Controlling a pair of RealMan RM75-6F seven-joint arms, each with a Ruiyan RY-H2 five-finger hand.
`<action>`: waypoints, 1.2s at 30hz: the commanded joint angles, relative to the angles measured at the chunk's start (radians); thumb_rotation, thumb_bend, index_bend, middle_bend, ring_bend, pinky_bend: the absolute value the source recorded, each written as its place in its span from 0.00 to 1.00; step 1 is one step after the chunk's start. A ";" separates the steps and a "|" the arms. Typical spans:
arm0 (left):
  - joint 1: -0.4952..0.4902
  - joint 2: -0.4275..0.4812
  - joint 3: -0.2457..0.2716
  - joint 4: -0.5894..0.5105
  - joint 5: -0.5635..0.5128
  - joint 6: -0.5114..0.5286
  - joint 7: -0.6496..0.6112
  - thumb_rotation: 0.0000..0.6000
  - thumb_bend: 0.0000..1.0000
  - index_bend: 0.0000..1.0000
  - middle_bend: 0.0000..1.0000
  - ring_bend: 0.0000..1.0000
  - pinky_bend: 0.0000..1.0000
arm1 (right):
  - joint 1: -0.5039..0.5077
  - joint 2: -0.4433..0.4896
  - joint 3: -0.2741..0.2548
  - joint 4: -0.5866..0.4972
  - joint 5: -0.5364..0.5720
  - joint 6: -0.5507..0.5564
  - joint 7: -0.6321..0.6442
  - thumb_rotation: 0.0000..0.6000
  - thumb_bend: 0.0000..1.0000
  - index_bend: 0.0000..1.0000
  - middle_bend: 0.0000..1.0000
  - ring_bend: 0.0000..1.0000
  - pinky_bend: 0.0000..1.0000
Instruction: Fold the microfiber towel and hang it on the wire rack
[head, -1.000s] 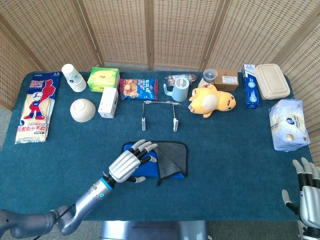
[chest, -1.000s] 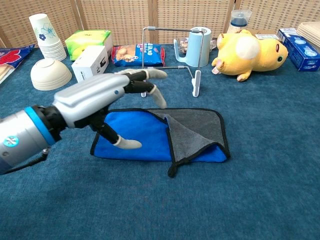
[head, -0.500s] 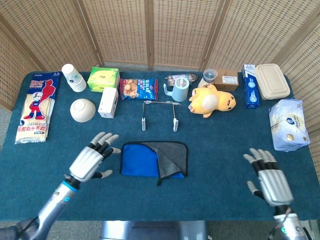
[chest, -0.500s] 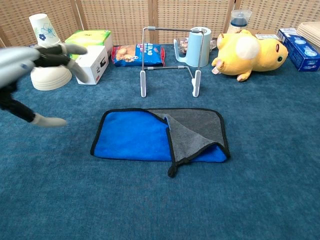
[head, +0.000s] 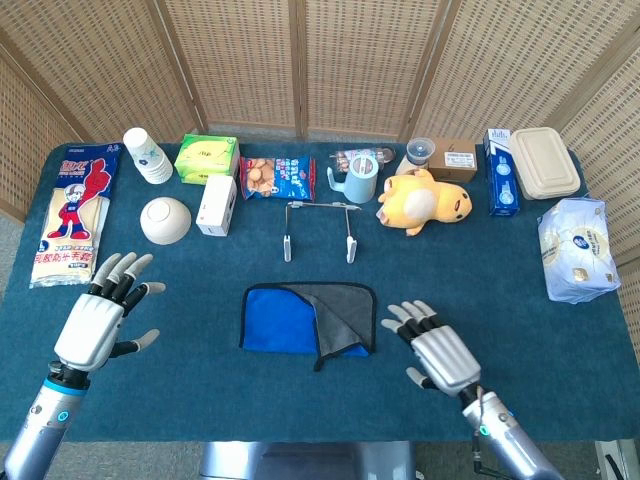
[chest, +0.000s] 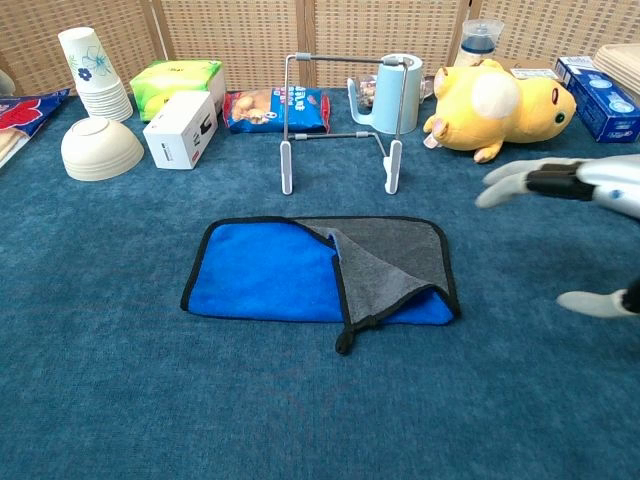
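Nearby, paper cups (head: 147, 155) stacked; bowl (head: 165, 220) inverted.

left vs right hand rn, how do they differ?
The left hand sits well left of the towel, out of the chest view. The right hand is close beside the towel's right edge and shows in both views. Both are open, fingers spread, holding nothing and touching no towel.

I can make out red Chinese characters on the long yellow packet (head: 66, 215) at far left, but not read them. Print on the other boxes is too small for me.
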 joint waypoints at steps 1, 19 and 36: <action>0.009 -0.003 -0.009 0.010 -0.004 0.000 -0.021 1.00 0.24 0.32 0.11 0.00 0.00 | 0.043 -0.039 0.012 -0.012 0.035 -0.047 -0.040 1.00 0.26 0.16 0.07 0.00 0.00; 0.031 -0.046 -0.058 0.078 -0.031 -0.022 -0.097 1.00 0.24 0.34 0.11 0.00 0.00 | 0.188 -0.283 0.055 0.135 0.125 -0.084 -0.167 1.00 0.31 0.16 0.06 0.00 0.00; 0.046 -0.041 -0.081 0.084 -0.039 -0.045 -0.118 1.00 0.24 0.34 0.11 0.00 0.00 | 0.252 -0.415 0.016 0.328 0.101 -0.076 -0.151 1.00 0.32 0.16 0.06 0.00 0.00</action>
